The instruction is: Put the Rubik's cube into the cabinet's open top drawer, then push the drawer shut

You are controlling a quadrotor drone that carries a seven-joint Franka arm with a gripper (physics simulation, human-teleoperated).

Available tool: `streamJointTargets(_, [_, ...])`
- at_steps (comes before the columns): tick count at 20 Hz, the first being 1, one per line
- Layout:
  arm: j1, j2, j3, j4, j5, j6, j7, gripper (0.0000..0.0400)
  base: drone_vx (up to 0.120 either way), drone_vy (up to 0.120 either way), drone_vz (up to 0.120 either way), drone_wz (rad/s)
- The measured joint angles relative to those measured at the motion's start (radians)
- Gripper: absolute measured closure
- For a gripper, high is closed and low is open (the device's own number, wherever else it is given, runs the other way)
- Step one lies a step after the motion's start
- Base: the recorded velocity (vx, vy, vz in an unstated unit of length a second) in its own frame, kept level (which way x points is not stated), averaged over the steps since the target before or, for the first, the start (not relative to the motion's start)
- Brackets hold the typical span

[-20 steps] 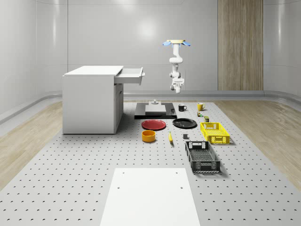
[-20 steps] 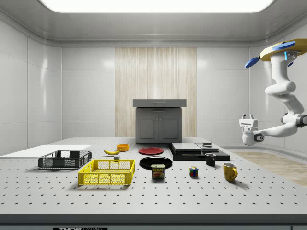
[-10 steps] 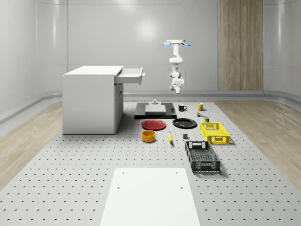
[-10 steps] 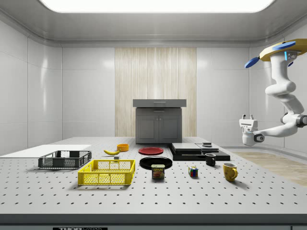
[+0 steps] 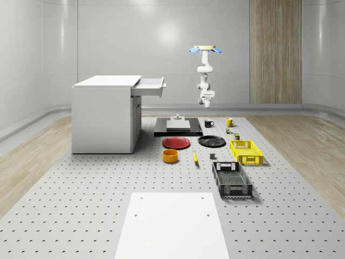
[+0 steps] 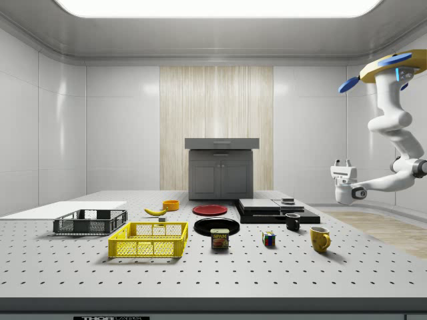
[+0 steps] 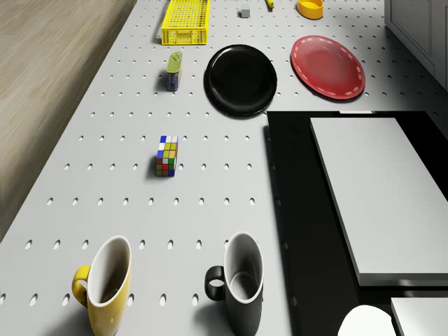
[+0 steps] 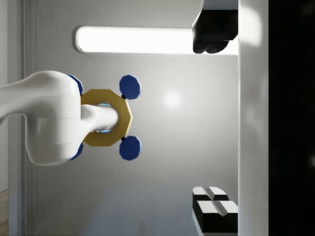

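Cabinet: at the whole-scene view's left; top drawer pulled out.
Drone: hovers high over the table's far end, right of the drawer.
Gripper: fingers spread apart, holding nothing; side view shows it turned upward, well above the mugs.
Wrist view: looks back at the drone's rotors and a ceiling light.
Rubik's cube: on the table, apart from the yellow mug and black mug.
Writing: side view reads "SPAM" on the can; drone view does not.
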Motion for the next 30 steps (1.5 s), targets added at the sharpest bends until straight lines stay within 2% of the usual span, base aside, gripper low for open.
streamJointTargets(20, [-0.014, -0.011, 0.045, -0.012, -0.062, 0.015, 0.008, 0.0, 0.12, 0.12, 0.0, 0.0])
streamJointTargets(26, [-0.039, -0.017, 0.125, -0.025, -0.175, 0.022, 0.023, 0.0, 0.12, 0.12, 0.0, 0.0])
streamJointTargets(30, [-0.076, -0.026, 0.24, -0.06, -0.339, 0.03, 0.047, 0.0, 0.12, 0.12, 0.0, 0.0])
